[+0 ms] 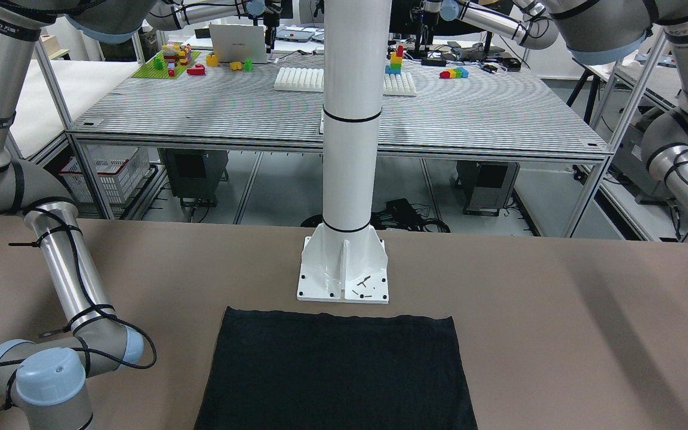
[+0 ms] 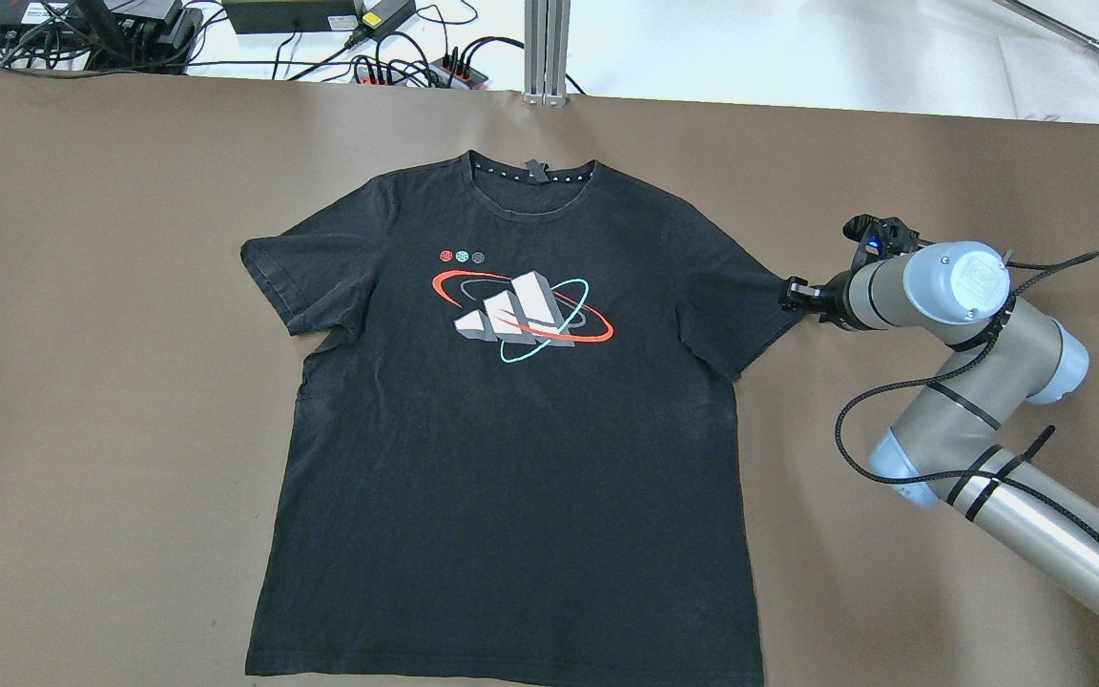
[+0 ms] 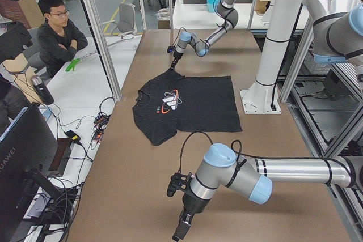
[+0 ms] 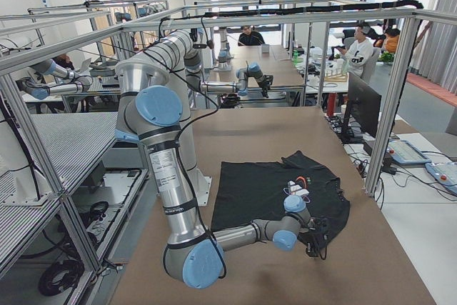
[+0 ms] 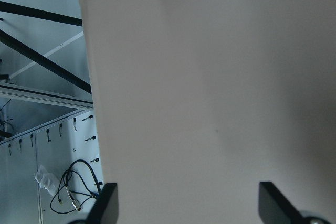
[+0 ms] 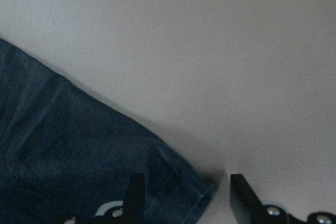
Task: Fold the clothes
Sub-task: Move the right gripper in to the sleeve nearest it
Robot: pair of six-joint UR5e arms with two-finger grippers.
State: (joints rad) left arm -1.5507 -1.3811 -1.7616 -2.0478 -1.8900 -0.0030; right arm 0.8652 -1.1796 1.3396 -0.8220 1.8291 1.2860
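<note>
Overhead exterior: right pincer [image 2: 791,292] (jaws apart) at black T-shirt [image 2: 511,429] sleeve.

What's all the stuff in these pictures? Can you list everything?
T-shirt: one, black with a red, white and teal picture, spread flat mid-table.
Table: one, brown, under the shirt.
Post: one, white, standing by the shirt's hem.
Toy bricks: many, colourful, on the striped table behind.
Man in glasses: one, dark top, seated beside the table.
Left gripper: one, black fingers open, over bare table.
Right gripper: one, black fingers open, around the shirt's sleeve corner.
</note>
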